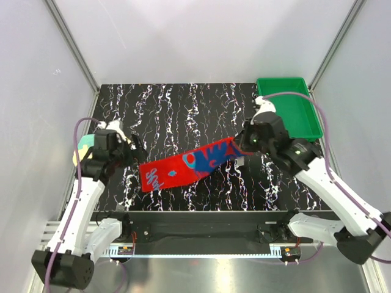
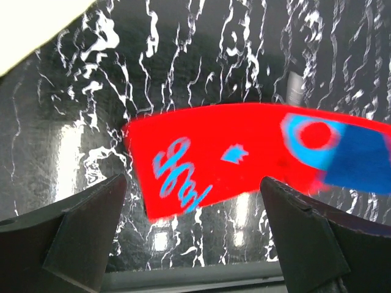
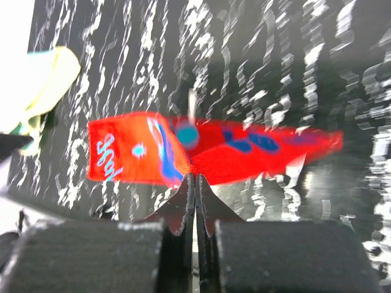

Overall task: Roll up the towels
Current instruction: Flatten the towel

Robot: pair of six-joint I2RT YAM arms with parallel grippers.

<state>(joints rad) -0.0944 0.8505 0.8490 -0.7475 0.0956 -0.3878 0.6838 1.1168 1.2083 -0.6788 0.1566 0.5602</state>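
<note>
Two towels: the red towel (image 1: 186,163) stretches aslant across mid-frame on the counter (image 1: 183,110); the yellow towel (image 1: 82,148) sits at the left edge. The left jaws are spread just left of the red one's lower end. The right jaws are pressed together at its upper-right end; whether they pinch it is unclear.

red towel (image 1: 186,165): bright red, light-blue scribble and ring, dark-blue blotches at one end
yellow towel (image 1: 81,151): pale yellow, teal patch (only partly visible)
table (image 1: 183,116): glossy black, white marble-like veins
tray (image 1: 299,116): solid green
</note>
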